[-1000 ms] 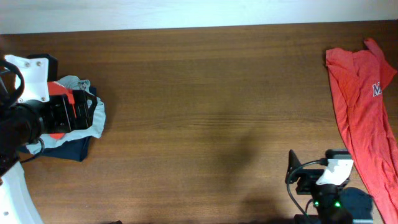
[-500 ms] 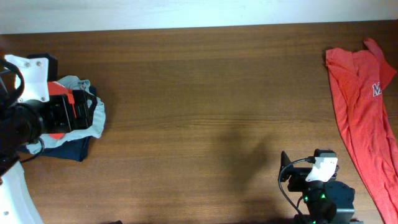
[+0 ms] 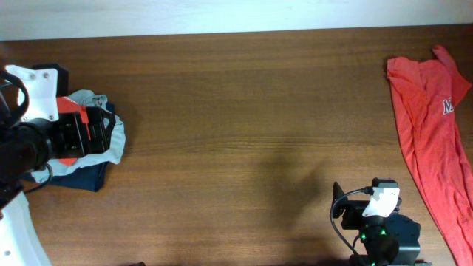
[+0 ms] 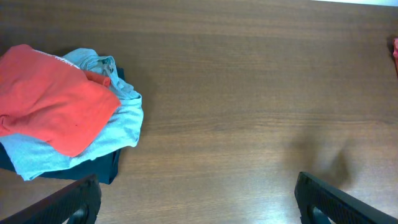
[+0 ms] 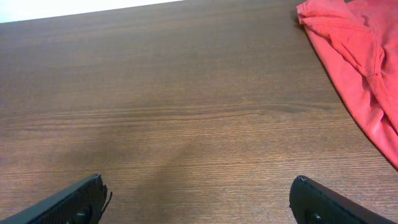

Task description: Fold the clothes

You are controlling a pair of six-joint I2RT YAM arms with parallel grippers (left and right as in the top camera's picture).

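Observation:
An orange-red T-shirt (image 3: 429,125) with white lettering lies spread and rumpled along the table's right edge; it also shows at the top right of the right wrist view (image 5: 354,56). My right gripper (image 5: 199,205) is open and empty over bare wood, left of the shirt and apart from it; overhead it is at the front right (image 3: 369,210). My left gripper (image 4: 202,205) is open and empty, above a pile with a folded orange-red garment (image 4: 56,99) on top. Overhead, the left gripper (image 3: 92,137) hovers over that pile.
Under the orange-red garment in the pile lie a light blue garment (image 4: 121,124) and a navy one (image 4: 93,171). The brown wooden table (image 3: 244,111) stretches between the pile at the left and the shirt at the right. A white wall edge runs along the back.
My right arm has moved a little left and toward the front edge, away from the shirt, then stopped. The left arm, the pile and the shirt have not moved.

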